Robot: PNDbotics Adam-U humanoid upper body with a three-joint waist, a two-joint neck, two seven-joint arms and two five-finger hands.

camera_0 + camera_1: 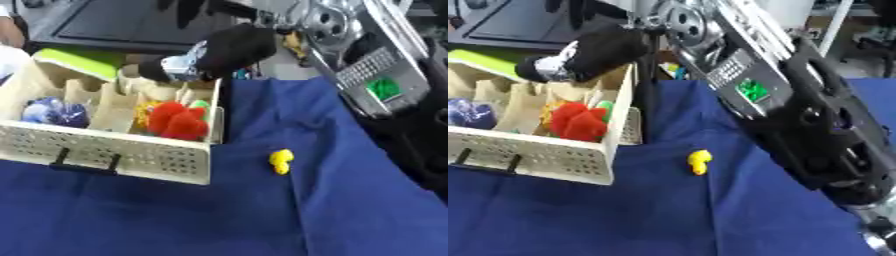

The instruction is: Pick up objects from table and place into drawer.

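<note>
Right hand [188, 67], black with silver, hovered over cream perforated drawer [131, 152]; finger state we couldn't tell. Small yellow duck-like toy [281, 161] lay on blue cloth [262, 215], right of drawer, well below hand, long axis roughly upright in view.

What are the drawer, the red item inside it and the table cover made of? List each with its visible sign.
Drawer: probably cream plastic, matte; its front is punched with rows of small holes, and it has a black handle.
Red item: looks soft and fuzzy, perhaps plush or yarn; its edges are blurry.
Table cover: dark blue cloth, matte, with soft folds and creases.
</note>
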